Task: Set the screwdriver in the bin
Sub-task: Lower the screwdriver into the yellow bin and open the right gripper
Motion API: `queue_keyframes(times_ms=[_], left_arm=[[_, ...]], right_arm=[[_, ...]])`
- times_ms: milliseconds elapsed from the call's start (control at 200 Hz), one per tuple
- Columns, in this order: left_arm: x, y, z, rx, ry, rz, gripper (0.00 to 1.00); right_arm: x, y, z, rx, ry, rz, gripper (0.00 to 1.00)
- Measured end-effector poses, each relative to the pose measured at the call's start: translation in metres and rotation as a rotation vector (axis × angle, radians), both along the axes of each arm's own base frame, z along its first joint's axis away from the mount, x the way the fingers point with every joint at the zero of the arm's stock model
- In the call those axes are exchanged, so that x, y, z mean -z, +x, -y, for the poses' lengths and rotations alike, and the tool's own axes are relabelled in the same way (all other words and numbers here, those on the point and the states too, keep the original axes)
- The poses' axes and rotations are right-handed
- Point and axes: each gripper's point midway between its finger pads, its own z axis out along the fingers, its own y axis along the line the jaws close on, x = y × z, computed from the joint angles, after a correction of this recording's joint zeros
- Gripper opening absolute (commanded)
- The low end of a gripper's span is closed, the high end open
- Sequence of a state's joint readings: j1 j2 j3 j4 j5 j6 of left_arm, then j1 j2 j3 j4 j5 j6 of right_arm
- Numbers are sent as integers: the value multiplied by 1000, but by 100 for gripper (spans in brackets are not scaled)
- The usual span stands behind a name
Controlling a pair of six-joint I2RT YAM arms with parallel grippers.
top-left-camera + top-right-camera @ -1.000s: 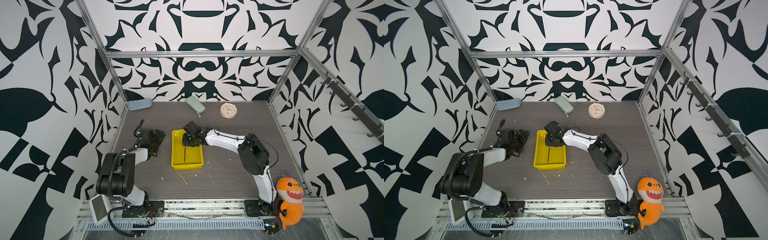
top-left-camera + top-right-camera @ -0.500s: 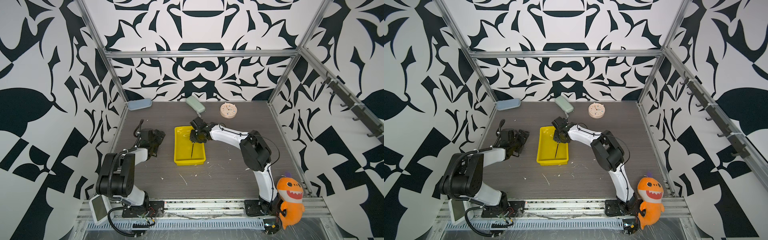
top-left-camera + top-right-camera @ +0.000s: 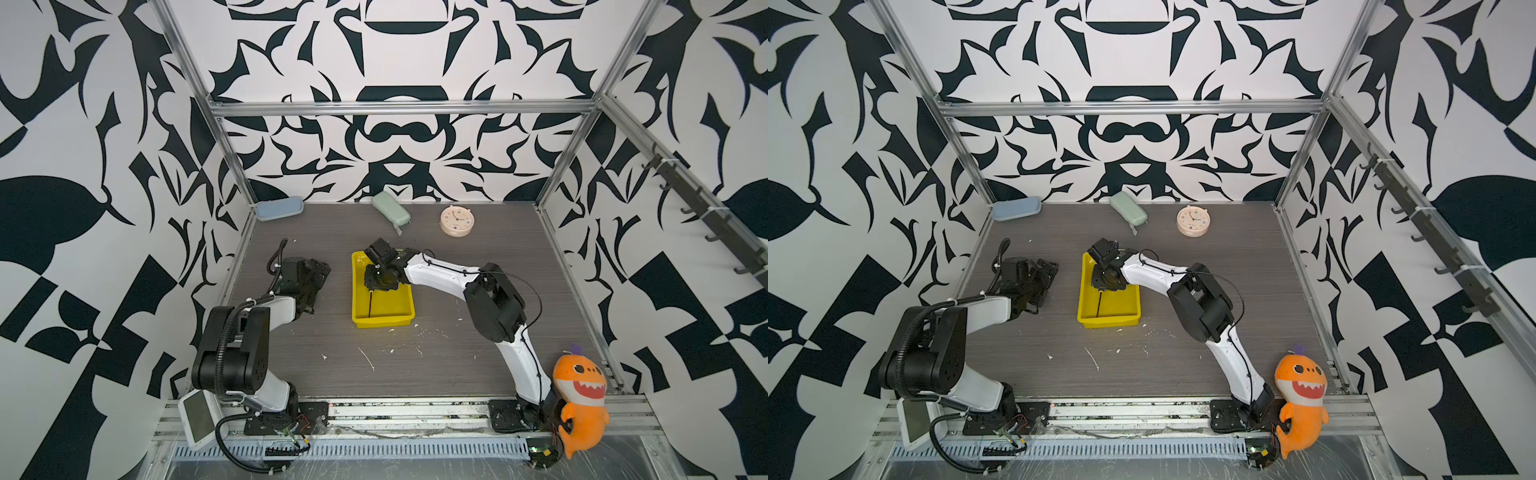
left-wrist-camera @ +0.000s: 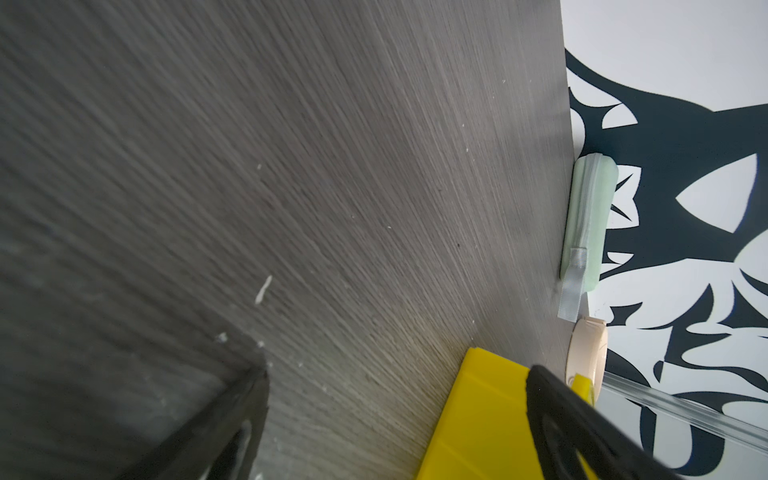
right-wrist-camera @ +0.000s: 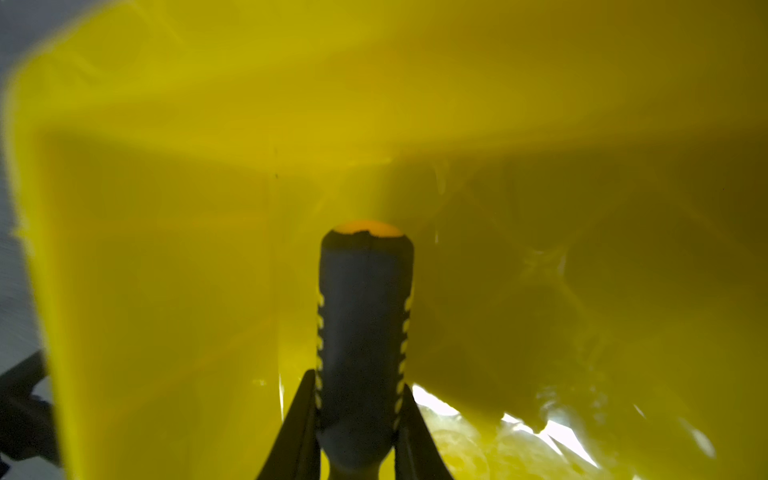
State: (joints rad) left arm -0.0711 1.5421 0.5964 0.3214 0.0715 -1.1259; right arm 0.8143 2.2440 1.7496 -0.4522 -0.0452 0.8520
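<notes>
One grey wood-grain table (image 3: pixel 457 353) carries everything, with white crumbs (image 3: pixel 368 359) scattered near its front. Two arms next: left arm (image 3: pixel 232 349) bent low on the left side, right arm (image 3: pixel 494 307) reaching across to the middle. Yellow bin (image 3: pixel 382 320) sits mid-table, long side running front to back, clear in both top views (image 3: pixel 1108 321). Orange shark plush (image 3: pixel 579 395) stands at the front right corner by the right arm's base. Blue case (image 3: pixel 279 208) lies in the back left corner, and green case (image 3: pixel 390 210) lies at the back wall. A round beige clock (image 3: pixel 457 221) sits to the right of the green case, apart from it. Left gripper (image 3: pixel 316 270) hangs low beside the bin's left side, not touching it. Its jaws are spread wide in the left wrist view, nothing between them. Right gripper (image 3: pixel 380 280) is down inside the back half of the bin, fingers (image 5: pixel 299 415) clamped tight on the screwdriver (image 5: pixel 363 311) at its handle. Right wrist view shows a black handle with yellow notches, orange-yellow butt cap facing a bin wall. In a top view the screwdriver (image 3: pixel 370 303) shows as a thin dark shaft running from the gripper toward the bin's front wall, inside the rim. Whether the tip touches the bin floor — cannot tell.
</notes>
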Motion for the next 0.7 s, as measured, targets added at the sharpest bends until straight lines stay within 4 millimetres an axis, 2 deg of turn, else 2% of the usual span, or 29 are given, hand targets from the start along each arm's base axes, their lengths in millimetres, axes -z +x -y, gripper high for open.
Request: queue_keyframes(times_ms=[70, 215, 345, 570, 700], left_arm=[[0, 0, 0, 0, 0, 0, 99], [0, 0, 0, 0, 0, 0, 99], [0, 0, 0, 0, 1, -1, 99], [0, 0, 0, 0, 0, 0, 99], [0, 0, 1, 4, -7, -1, 99]], right_arm=[[1, 0, 0, -1, -3, -7, 8], [-7, 5, -4, 0, 11, 1, 31], [-13, 9, -6, 10, 23, 7, 40], [-18, 8, -5, 11, 29, 6, 43], [-35, -5, 12, 14, 15, 14, 43]])
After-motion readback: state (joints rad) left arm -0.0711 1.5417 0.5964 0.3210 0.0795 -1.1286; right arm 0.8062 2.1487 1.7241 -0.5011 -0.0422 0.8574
